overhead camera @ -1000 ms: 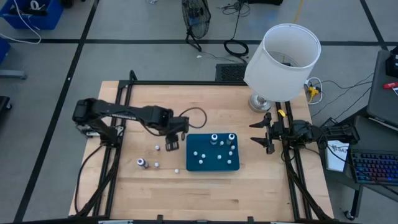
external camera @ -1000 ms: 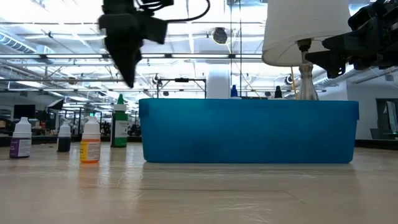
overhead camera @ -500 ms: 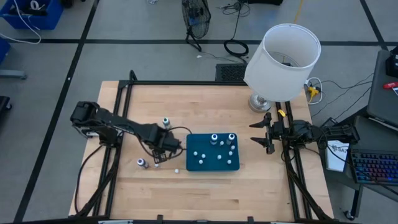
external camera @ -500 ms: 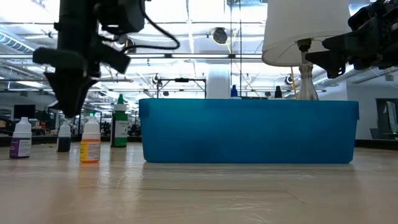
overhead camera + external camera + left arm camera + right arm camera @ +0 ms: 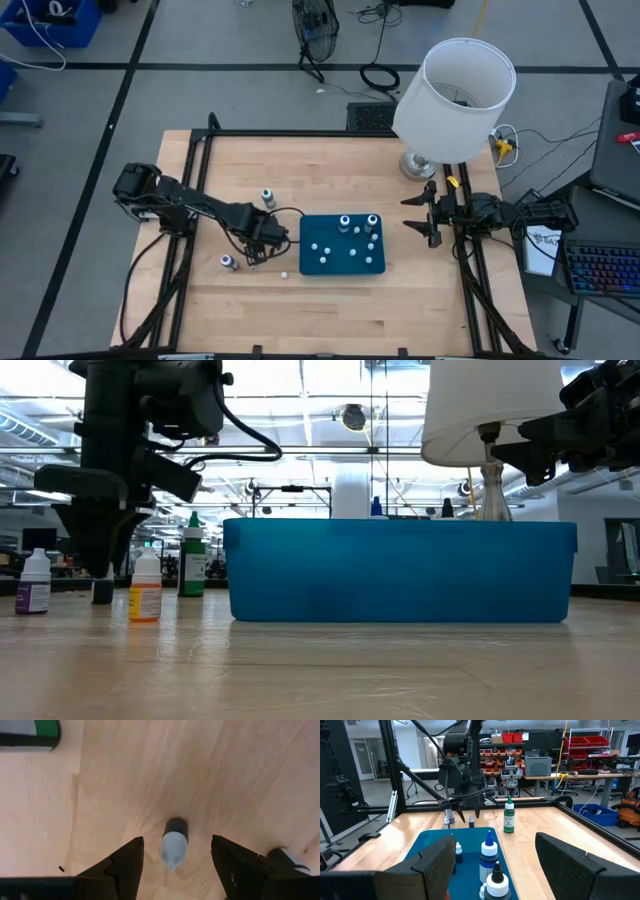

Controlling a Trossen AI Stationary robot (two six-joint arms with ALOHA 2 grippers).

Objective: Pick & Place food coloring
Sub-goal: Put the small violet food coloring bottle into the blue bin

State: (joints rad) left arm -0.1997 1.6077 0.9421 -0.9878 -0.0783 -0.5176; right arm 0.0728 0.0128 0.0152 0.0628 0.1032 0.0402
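Food coloring bottle (image 5: 173, 843) stands between the left claw's (image 5: 173, 862) wide-open fingers, so it should descend straight and close evenly without tipping it.

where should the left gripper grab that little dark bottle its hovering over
Grip the dark bottle across its round body, below the pale cap, coming straight down from above. It stands upright on the table, and the left gripper is already open with one finger on each side of it. The cap tapers, so it would likely slip; the body gives the pads straighter walls. The right gripper waits by the lamp.
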